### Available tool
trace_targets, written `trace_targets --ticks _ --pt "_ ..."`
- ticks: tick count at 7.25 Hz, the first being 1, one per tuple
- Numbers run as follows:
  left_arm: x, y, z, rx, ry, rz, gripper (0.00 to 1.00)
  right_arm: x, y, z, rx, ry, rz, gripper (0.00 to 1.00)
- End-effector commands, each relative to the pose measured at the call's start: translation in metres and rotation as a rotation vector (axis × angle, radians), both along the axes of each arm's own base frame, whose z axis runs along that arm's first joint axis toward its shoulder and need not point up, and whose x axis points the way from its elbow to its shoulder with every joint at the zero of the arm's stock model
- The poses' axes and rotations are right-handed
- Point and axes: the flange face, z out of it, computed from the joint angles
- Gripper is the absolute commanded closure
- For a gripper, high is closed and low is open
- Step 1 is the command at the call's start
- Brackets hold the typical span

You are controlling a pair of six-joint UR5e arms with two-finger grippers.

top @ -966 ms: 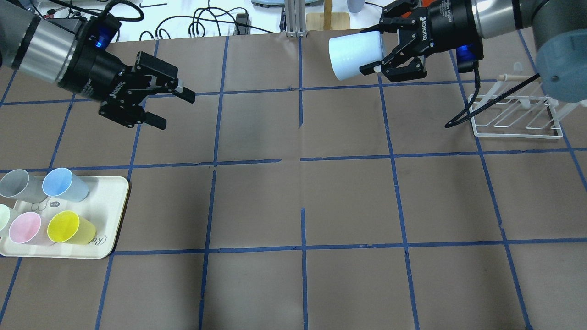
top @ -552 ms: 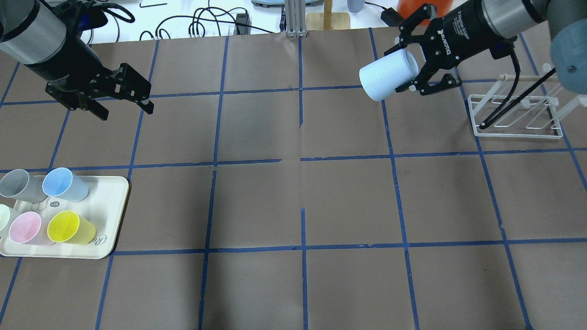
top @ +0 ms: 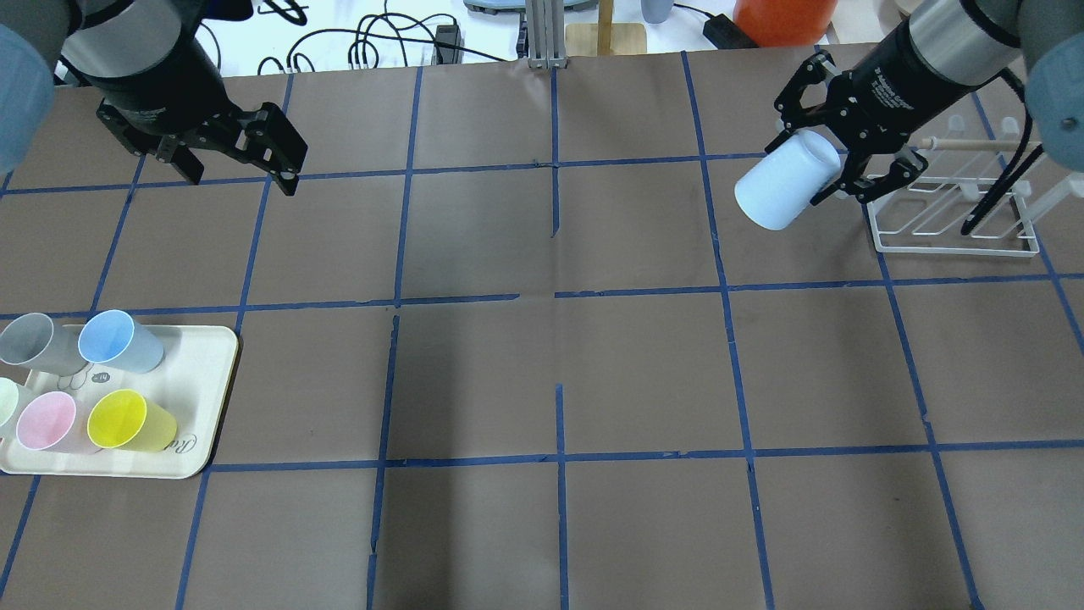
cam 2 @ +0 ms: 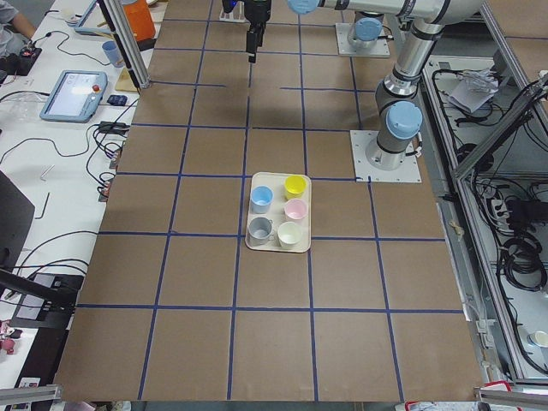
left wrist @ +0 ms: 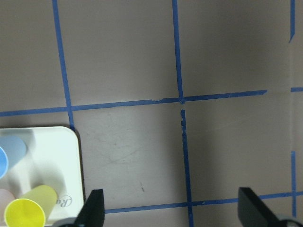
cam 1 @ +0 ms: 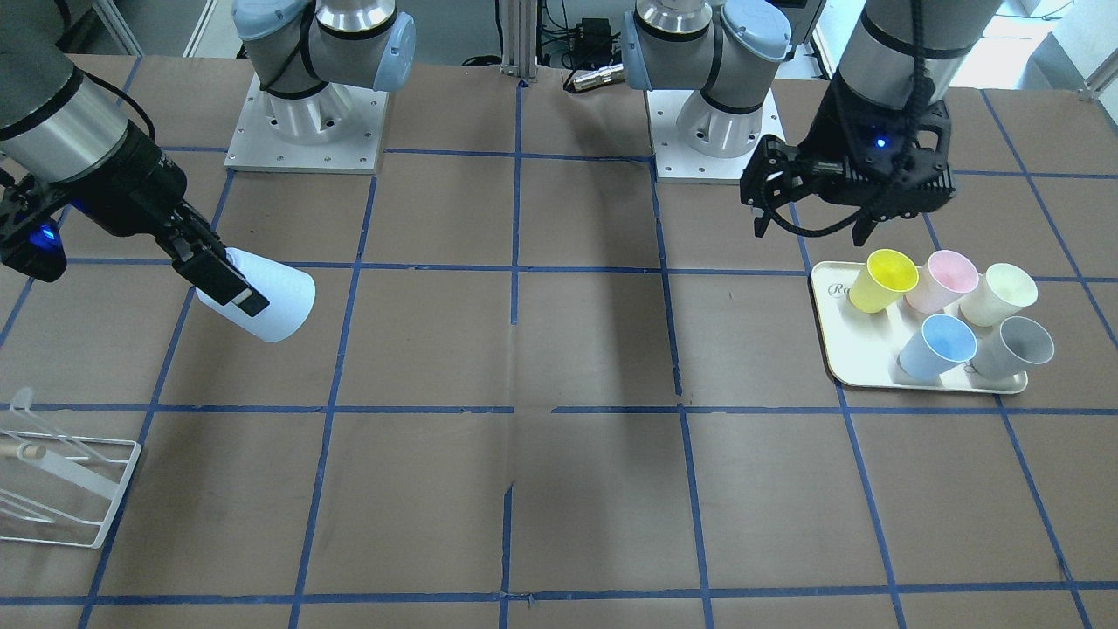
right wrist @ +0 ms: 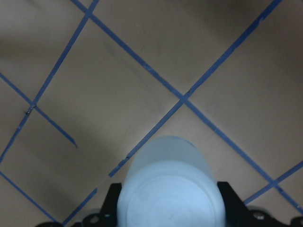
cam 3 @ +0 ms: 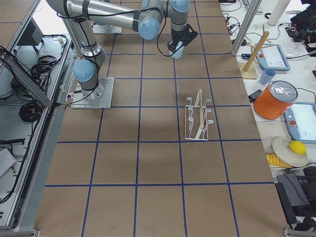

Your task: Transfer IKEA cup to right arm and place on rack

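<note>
Cream tray [top: 212, 398] lies at my far left, and a grey cup [top: 34, 343], a sky-blue cup [top: 118, 341], a pink cup [top: 47, 421] and a yellow cup [top: 127, 419] stand on it. Beyond the tray my left gripper [top: 241, 178] hangs over the table, fingers spread wide with nothing between them. On the right side, my right gripper [top: 811, 165] is closed around the IKEA cup [top: 777, 191]. The cup is tilted in the air, its mouth pointing away from my wrist. The white wire rack [top: 953, 251] stands near it on the right, not touching it.

Coloured cups [top: 127, 421] on cream tray [top: 201, 368]
</note>
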Motion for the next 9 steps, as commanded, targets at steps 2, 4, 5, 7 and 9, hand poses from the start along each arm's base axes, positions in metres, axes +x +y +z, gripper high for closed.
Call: trace_targets --ticks 2,4,5,7,9 --pt "0.01 0.011 -0.005 0.002 0.045 0.048 0.0 -0.075 -0.011 0.026 -0.097 0.096 0.172 0.96" --pt "0.023 0.007 -0.005 -0.018 0.054 0.095 0.0 -0.097 -0.014 0.004 0.003 0.245 0.217 0.97" --pt "0.029 0.005 -0.008 -0.012 0.056 0.109 0.0 -0.112 -0.025 -0.011 0.018 0.302 0.209 0.97" --pt "0.029 0.005 -0.006 -0.016 0.079 0.114 0.0 -0.163 -0.039 -0.029 -0.026 0.334 0.245 0.97" --pt "0.032 0.004 -0.006 -0.016 0.079 0.12 0.0 -0.199 -0.046 -0.052 -0.023 0.316 0.224 0.97"
